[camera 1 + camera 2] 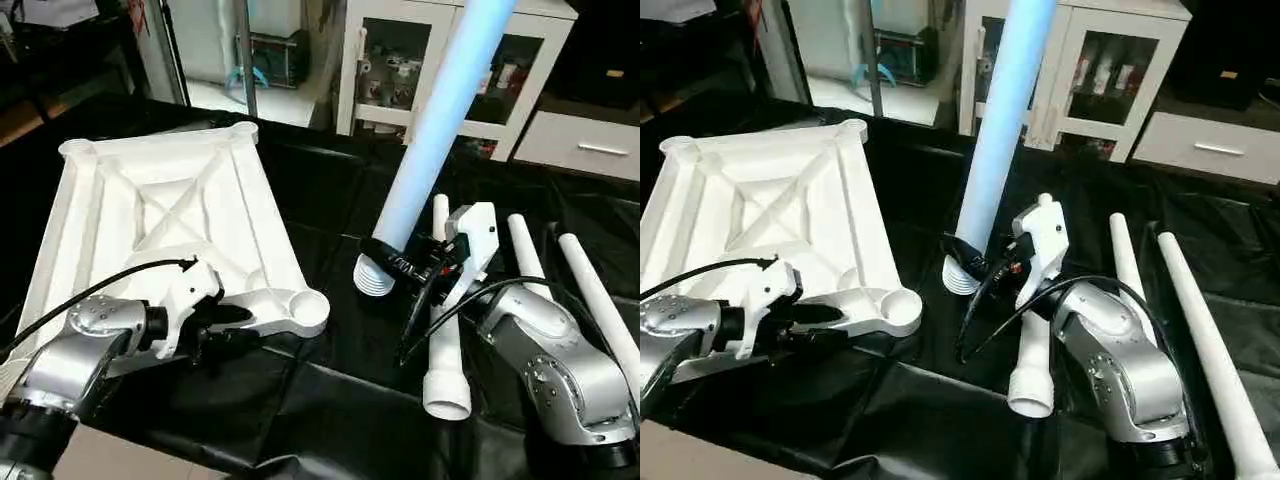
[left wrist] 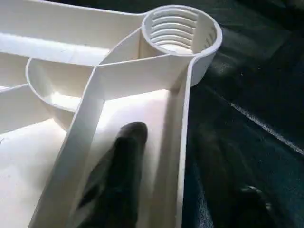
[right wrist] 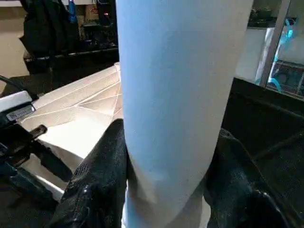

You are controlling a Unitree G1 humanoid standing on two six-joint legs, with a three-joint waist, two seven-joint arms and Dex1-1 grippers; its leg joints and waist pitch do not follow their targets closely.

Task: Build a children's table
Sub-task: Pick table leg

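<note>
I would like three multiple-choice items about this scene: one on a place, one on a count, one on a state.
1. Where is the left claw?
A. At the near edge of the table top, beside a corner socket
B. On the white cabinet
C. Around a leg on the cloth

2. How many legs lie loose on the black cloth?
A. One
B. Three
C. Five

3. How does the held leg stand in the right claw?
A. Flat on the cloth
B. Screwed into a socket
C. Raised nearly upright, threaded end down

Answers:
1 A: the left wrist view shows a black finger inside the rim near the socket.
2 B: three white tubes lie beside the right arm.
3 C: the fingers clasp the tube above its ribbed end, which is apart from the sockets.
</note>
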